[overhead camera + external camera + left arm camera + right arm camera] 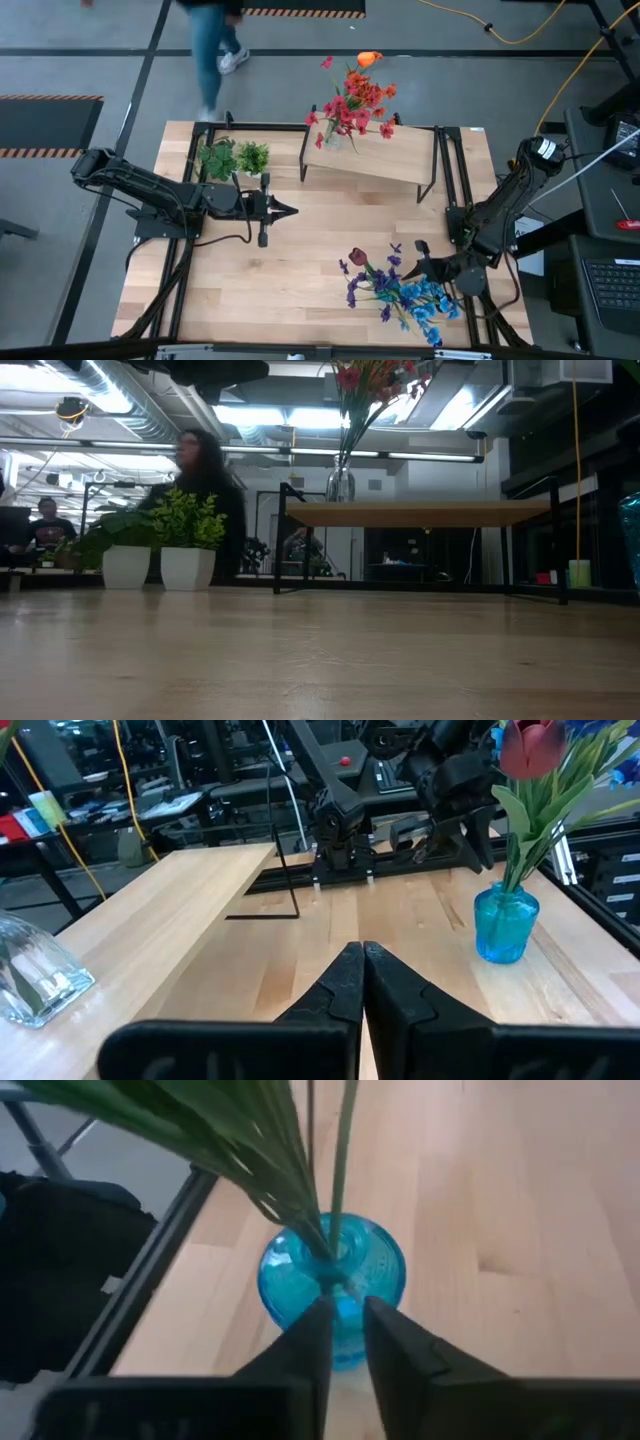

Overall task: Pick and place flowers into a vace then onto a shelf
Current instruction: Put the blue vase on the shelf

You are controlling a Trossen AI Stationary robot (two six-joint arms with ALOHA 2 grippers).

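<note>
Blue and purple flowers (pixel 395 290) stand with their stems in a round blue glass vase (pixel 300 1285) (pixel 505 925) that rests on its base near the table's near right corner. My right gripper (pixel 345 1315) (pixel 415 262) hovers just short of the vase's neck, open by a narrow gap. Red flowers (pixel 350 110) stand in a clear vase (pixel 340 482) on the shelf (pixel 390 165) at the table's far side. My left gripper (pixel 290 210) (pixel 362 960) is shut over the table's middle, pointing right.
Two potted plants (pixel 235 158) (pixel 160 540) stand left of the shelf at the far edge. Bare tabletop (pixel 300 270) lies between the two arms. A person (pixel 215 50) walks on the floor beyond the far edge. Black frame rails (pixel 450 180) run beside the shelf.
</note>
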